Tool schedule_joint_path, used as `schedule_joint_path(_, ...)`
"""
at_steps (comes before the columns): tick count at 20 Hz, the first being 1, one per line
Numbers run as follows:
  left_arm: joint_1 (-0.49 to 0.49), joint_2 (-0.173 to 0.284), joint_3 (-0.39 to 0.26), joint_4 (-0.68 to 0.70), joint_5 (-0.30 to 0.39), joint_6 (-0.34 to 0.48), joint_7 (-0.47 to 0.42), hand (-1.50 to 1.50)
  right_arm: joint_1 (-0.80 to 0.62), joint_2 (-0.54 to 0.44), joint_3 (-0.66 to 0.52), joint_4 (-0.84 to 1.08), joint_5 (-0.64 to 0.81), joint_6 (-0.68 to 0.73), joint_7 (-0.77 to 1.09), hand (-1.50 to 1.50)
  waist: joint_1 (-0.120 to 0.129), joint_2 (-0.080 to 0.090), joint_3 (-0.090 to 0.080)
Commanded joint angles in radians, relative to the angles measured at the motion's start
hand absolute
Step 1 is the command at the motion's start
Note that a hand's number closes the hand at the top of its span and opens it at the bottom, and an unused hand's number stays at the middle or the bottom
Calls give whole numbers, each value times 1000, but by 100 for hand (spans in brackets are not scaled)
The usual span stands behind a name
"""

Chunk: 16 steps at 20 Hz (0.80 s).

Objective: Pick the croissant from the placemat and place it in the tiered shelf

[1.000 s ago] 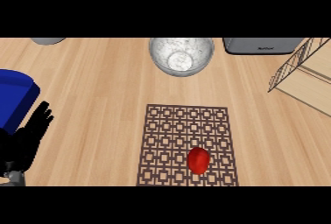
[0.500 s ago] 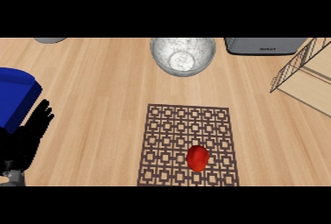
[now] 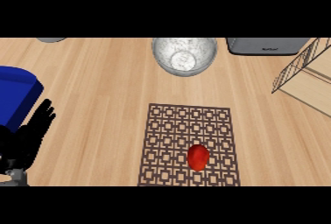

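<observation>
You have a brown lattice placemat (image 3: 188,146) lying on the wooden tabletop (image 3: 97,87), in the lower middle of the frame. On it, toward its lower right part, sits a small red oval object (image 3: 198,157) — this is where the croissant should be, though it reads as a red lump rather than a pastry. Nothing touches it.

Your left hand (image 3: 29,138) shows at the lower left edge, black, its fingers straight and pointing up, released and holding nothing. It is well apart from the placemat. Your right hand does not show.

Just above that hand, at the left edge, is a blue container (image 3: 14,94), partly cut off. At the top middle stands a clear glass bowl (image 3: 185,55), well above the placemat. To its right, at the top edge, is a dark grey box-like object (image 3: 266,45). The tiered shelf (image 3: 305,74) — wire frame with pale wooden boards — sits at the upper right, cut by the frame's edge.
</observation>
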Motion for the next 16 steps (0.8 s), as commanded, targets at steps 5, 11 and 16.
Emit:
schedule_joint_path(5, 51, -11, 12, -18, -16, -23, -49, 0, 42, -10, 82, 175, 190, -140, -134, 150, 2, 1, 1)
schedule_joint_path(11, 22, -21, 20, -20, -10, -29, -4, 0, -71, -36, 133, 444, 231, -228, -248, 150, 9, 2, 1)
schedule_joint_path(16, 25, 2, 49, 13, 4, -65, -31, 0, -69, 5, 108, 627, 259, -362, -365, 150, 10, 3, 1)
